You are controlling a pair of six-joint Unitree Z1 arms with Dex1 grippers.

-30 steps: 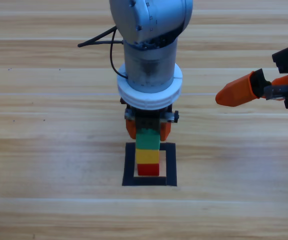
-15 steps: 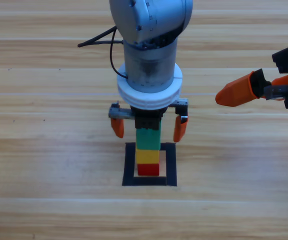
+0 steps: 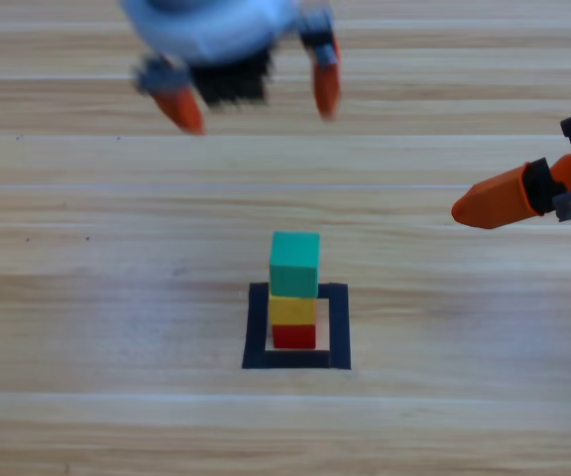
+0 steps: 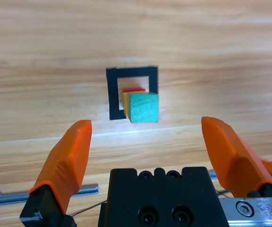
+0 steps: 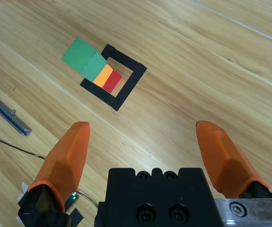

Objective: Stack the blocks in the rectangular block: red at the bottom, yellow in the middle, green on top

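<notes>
Inside the black tape rectangle (image 3: 295,361) stands a stack: red cube (image 3: 293,336) at the bottom, yellow cube (image 3: 292,309) on it, teal-green cube (image 3: 294,264) on top. The left wrist view looks down on the tape rectangle (image 4: 114,94) with the green cube (image 4: 143,107) covering most of the yellow cube (image 4: 125,99) and red cube (image 4: 133,89). My left gripper (image 3: 251,89) hangs open high above the table, well behind the stack, holding nothing. At the right edge my right gripper (image 3: 523,193) waits open, seeing the stack's green cube (image 5: 85,58) from afar.
Bare wooden table (image 3: 87,297) surrounds the stack on all sides. A metal rail (image 5: 6,111) and a thin cable (image 5: 13,146) lie on the table near the right arm's base in the right wrist view.
My left gripper let go of the green cube, opened wide, then rose and drew back toward the top of the picture. The stack stays standing. The right gripper shifted slightly right.
</notes>
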